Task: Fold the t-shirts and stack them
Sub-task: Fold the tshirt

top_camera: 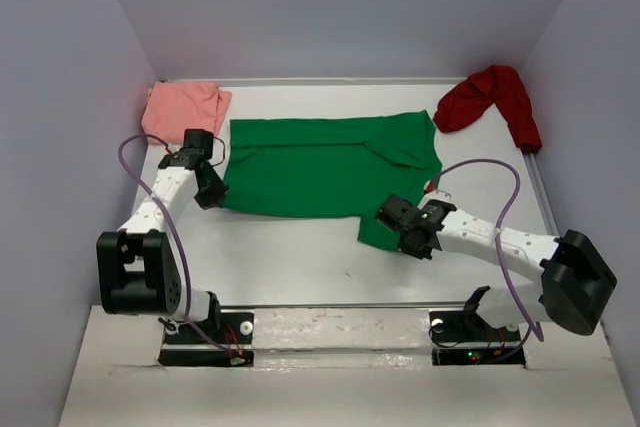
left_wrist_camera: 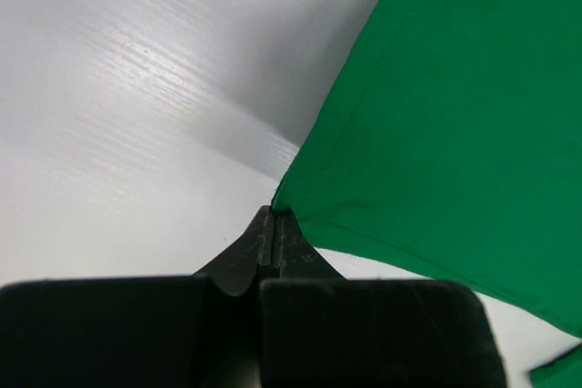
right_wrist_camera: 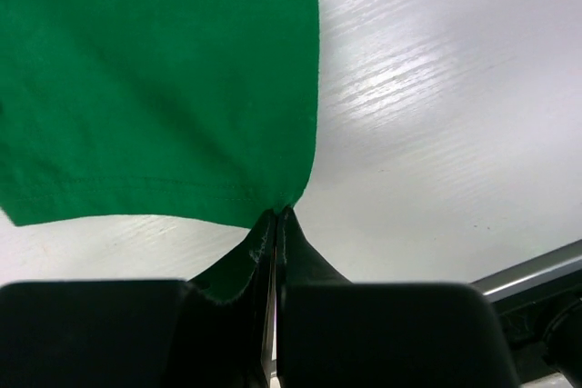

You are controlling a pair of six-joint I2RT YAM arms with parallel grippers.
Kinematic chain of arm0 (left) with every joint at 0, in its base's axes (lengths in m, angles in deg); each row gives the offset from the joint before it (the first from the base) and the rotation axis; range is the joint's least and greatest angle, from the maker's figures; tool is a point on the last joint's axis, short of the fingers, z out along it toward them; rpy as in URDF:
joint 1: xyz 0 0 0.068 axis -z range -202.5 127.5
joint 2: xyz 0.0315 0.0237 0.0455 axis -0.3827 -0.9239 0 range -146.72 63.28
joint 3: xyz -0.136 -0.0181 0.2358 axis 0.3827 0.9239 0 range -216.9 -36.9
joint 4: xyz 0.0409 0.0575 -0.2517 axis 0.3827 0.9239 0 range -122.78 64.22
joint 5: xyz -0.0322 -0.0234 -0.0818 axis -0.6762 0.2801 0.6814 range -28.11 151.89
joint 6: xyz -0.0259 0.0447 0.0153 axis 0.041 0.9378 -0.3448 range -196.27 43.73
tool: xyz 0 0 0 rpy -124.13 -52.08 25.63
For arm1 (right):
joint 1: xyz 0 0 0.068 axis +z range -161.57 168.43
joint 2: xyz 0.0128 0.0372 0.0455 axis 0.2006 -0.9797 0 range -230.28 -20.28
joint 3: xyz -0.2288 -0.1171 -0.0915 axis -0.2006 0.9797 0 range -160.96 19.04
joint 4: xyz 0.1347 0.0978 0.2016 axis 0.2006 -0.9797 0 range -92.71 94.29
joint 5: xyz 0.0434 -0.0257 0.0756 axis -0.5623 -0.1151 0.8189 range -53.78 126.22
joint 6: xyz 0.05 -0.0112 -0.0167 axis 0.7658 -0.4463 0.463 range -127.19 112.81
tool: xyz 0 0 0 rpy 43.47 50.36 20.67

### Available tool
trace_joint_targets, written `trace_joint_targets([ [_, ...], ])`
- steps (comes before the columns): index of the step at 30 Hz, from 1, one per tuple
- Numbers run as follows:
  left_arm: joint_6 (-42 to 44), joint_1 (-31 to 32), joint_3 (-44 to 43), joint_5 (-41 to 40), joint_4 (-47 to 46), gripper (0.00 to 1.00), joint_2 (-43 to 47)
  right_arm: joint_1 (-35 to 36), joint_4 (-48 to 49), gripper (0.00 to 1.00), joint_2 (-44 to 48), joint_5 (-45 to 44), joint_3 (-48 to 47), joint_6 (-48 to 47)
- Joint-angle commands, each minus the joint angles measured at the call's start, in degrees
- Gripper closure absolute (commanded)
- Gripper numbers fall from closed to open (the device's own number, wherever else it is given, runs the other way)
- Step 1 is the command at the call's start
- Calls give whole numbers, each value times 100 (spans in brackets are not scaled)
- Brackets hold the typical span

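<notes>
Left tool (top_camera: pixel 213 197) and right tool (top_camera: pixel 389 215) pinch green t-shirt (top_camera: pixel 320 167) corners.

In front of me, green t-shirt (top_camera: pixel 320 162) partly folded at centre, salmon-pink t-shirt (top_camera: pixel 183 107) folded far left, dark red t-shirt (top_camera: pixel 492 99) crumpled far right

Green shirt (top_camera: pixel 320 167): bright, plain, no print; hem stitching in the same green.
Pink shirt (top_camera: pixel 185 107), left of the green shirt: salmon, plain.
Red shirt (top_camera: pixel 492 99), right of the green shirt: dark red, plain.
Desk (top_camera: pixel 300 267): glossy white, with faint fine streaks in the wrist views.
Left claw (top_camera: pixel 210 194) and right claw (top_camera: pixel 392 214), at the green shirt's near corners: black.
Arms (top_camera: pixel 160 197): white links, black joints.
Cables (top_camera: pixel 517 182): purple.
Walls (top_camera: pixel 350 7): pale lavender-grey.
</notes>
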Motion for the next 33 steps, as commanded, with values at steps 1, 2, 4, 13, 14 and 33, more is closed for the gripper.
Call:
trace_joint_targets([
  [1,-51,-35,-20,167,439,100,482,149,-1072,100,356,-952,-540,571],
  [2,-51,-35,6,167,466,100,544,150,-1231,100,409,-1024,-620,659],
  [4,-69,-35,68,150,501,100,728,211,-1652,100,567,-1182,-865,713],
  [13,-25,-35,121,246,597,100,922,431,-3094,100,708,-1648,-1700,1266],
  [14,-25,-35,112,246,606,100,940,431,-3218,100,708,-1675,-1780,1328],
  [33,19,-114,156,97,563,100,861,-454,-2170,100,-137,-2730,-2231,-117],
])
